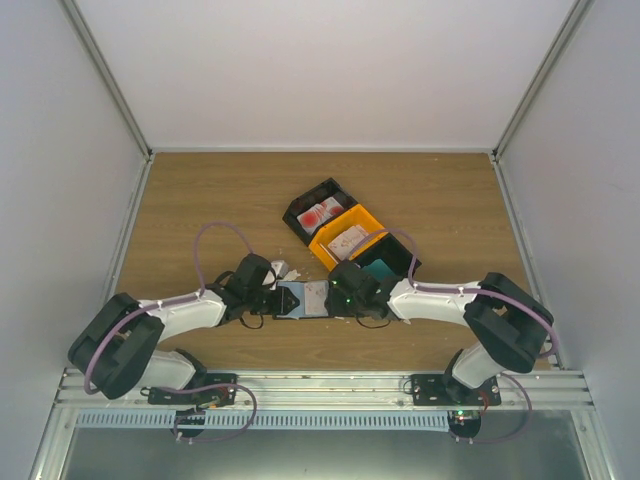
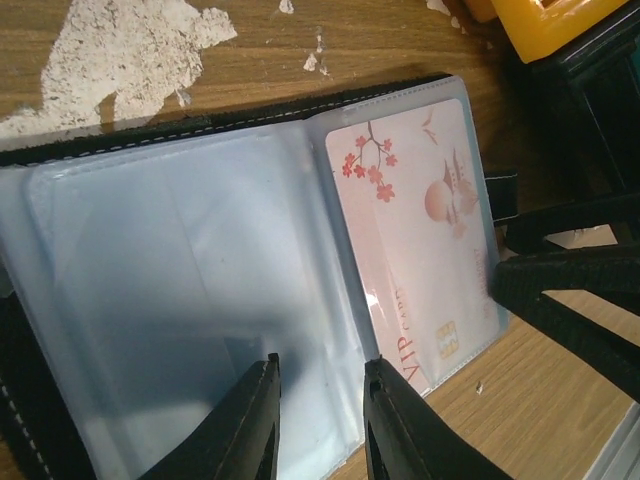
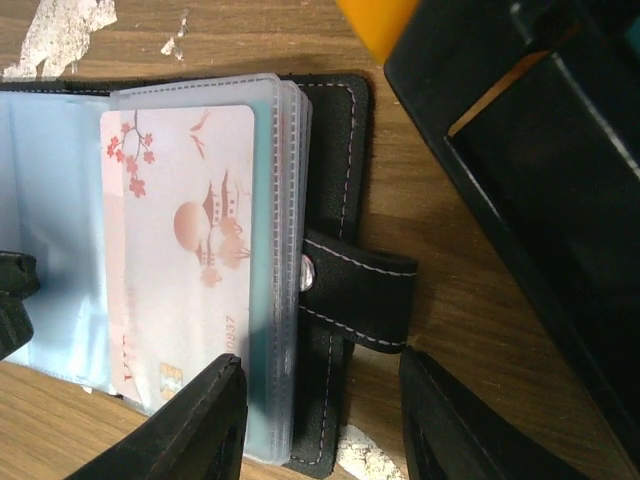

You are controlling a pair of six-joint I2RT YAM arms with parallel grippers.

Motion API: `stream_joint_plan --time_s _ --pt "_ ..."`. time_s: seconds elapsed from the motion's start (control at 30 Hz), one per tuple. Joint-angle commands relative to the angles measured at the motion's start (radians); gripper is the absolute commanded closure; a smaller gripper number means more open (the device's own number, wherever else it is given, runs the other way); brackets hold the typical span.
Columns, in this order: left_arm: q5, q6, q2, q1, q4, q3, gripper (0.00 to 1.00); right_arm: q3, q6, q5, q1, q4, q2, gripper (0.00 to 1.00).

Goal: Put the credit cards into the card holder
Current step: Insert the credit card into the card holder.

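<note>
Near the middle of the counter (image 1: 200, 200), the holder (image 1: 303, 298) lay open and flat between the two arms, with the left pincer (image 1: 276, 297) at its 9 o'clock side and the right pincer (image 1: 336, 297) at its 3 o'clock side. Its clear sleeves (image 2: 180, 300) faced up, and one card (image 3: 180, 250), pale pink with red blossoms and a pagoda, sat inside the sleeve on the 3 o'clock half. The left pincer was spread only a little, its fingers hovering over the empty sleeve with a narrow gap and nothing pinched between them. The right pincer was spread wide, one finger over the carded sleeve's edge and the other beyond the black tab (image 3: 360, 290), gripping nothing. At 1 o'clock from the holder stood three bins in a row: a black bin (image 1: 298, 208) with red-and-white cards (image 1: 320, 213), an orange bin (image 1: 328, 252) with pale cards (image 1: 350, 238), and a second black bin (image 1: 408, 262) with a teal card (image 1: 380, 268). White scraps (image 2: 130, 50) lay on the wood at the holder's 11 o'clock, just beside its stitched edge.
</note>
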Motion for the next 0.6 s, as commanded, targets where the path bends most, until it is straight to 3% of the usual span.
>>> stream_joint_plan --time_s 0.0,0.27,0.57 --pt "-0.014 0.011 0.001 -0.004 0.032 0.016 0.74 -0.001 0.035 0.067 0.004 -0.010 0.009 0.57" --pt "-0.103 0.004 -0.070 -0.003 -0.045 0.015 0.75 0.025 0.039 0.172 0.001 -0.051 0.017 0.67" --pt "-0.226 -0.031 -0.164 0.018 -0.110 -0.020 0.69 0.040 -0.044 0.096 -0.014 0.022 0.060 0.77"
